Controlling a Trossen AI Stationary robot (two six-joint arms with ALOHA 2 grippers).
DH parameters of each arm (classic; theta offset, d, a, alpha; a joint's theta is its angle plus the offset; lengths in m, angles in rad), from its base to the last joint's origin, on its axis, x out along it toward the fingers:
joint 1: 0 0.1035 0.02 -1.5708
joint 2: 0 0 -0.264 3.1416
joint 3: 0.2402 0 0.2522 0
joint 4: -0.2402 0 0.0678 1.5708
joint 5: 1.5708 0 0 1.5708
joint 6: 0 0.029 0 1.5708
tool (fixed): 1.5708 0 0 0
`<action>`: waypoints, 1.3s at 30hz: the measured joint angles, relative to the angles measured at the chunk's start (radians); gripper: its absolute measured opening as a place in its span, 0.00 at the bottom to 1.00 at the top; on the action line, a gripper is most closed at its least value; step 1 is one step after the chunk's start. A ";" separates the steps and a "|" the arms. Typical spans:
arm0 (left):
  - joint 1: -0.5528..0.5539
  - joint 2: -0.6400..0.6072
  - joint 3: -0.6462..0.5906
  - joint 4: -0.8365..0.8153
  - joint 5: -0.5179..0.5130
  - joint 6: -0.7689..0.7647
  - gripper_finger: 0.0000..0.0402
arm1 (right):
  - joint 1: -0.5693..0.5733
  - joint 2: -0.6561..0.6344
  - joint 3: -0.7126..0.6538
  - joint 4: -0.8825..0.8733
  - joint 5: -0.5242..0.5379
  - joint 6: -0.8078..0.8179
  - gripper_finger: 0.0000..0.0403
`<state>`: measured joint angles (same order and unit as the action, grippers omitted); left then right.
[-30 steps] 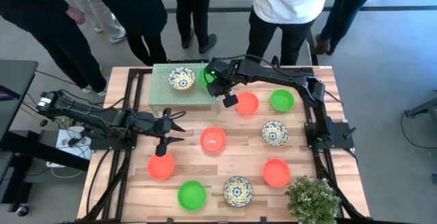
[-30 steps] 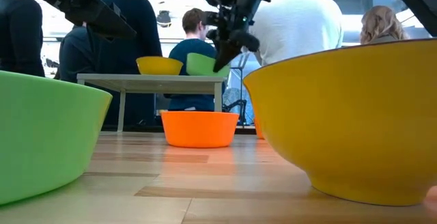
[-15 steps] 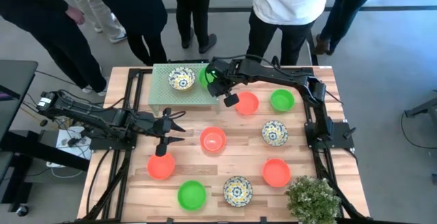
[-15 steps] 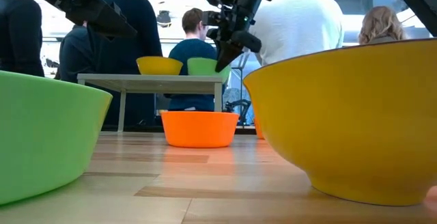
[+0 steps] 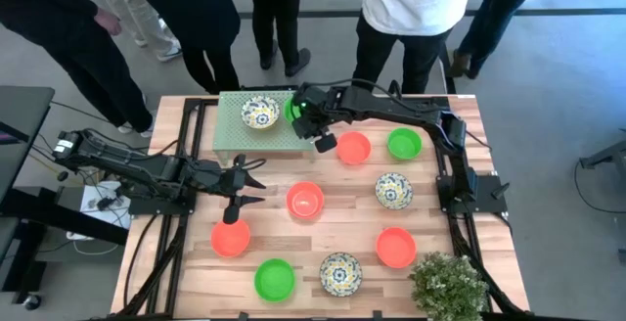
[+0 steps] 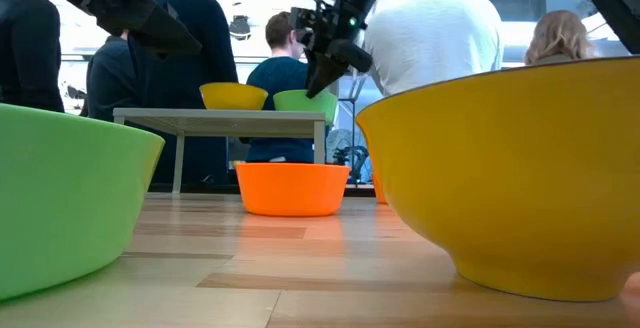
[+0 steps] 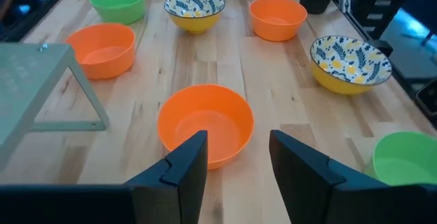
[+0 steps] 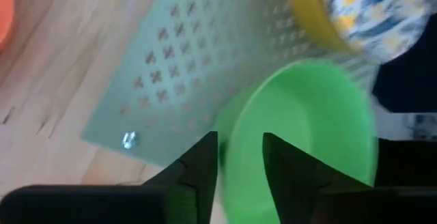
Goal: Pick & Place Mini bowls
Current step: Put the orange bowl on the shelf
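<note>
Right wrist view: the right hand [image 8: 239, 159] is releasing the green bowl's [image 8: 307, 132] rim on the perforated stand [image 8: 205, 67], beside the floral bowl [image 8: 372, 12]. It looks seated; open gently and lift straight up. Left hand [image 7: 235, 159] waits, fingers apart, over the tabletop [image 7: 273, 80].

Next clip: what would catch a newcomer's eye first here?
The right gripper releases the rim of a green bowl over the pale green perforated stand at the table's far side, beside a floral bowl. The left gripper hangs open near mid-table, above an orange bowl.
</note>
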<state>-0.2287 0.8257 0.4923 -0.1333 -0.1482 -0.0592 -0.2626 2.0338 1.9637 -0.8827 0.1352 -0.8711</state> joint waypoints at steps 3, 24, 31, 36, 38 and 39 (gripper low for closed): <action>0.000 0.000 0.000 0.000 0.000 -0.052 0.40 | 0.032 0.000 0.047 -0.008 0.039 0.000 0.34; -0.143 0.068 0.120 -0.482 -0.011 -0.363 0.40 | 0.230 -0.043 0.371 -0.595 0.238 0.428 0.21; -0.165 0.153 0.123 -0.672 0.117 -0.553 0.40 | 0.189 -0.039 0.371 -0.620 -0.026 0.513 0.10; -0.183 0.211 0.123 -0.675 0.142 -0.551 0.40 | 0.199 -0.013 0.372 -0.521 -0.114 0.428 0.01; -0.184 0.231 0.123 -0.678 0.141 -0.551 0.40 | 0.201 -0.006 0.369 -0.530 -0.139 0.420 0.01; -0.184 0.241 0.123 -0.680 0.141 -0.551 0.40 | 0.202 0.001 0.370 -0.527 -0.148 0.420 0.02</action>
<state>-0.4129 1.0666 0.6151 -0.8135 -0.0071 -0.6102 -0.0602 2.0344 2.3335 -1.4099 -0.0133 -0.4514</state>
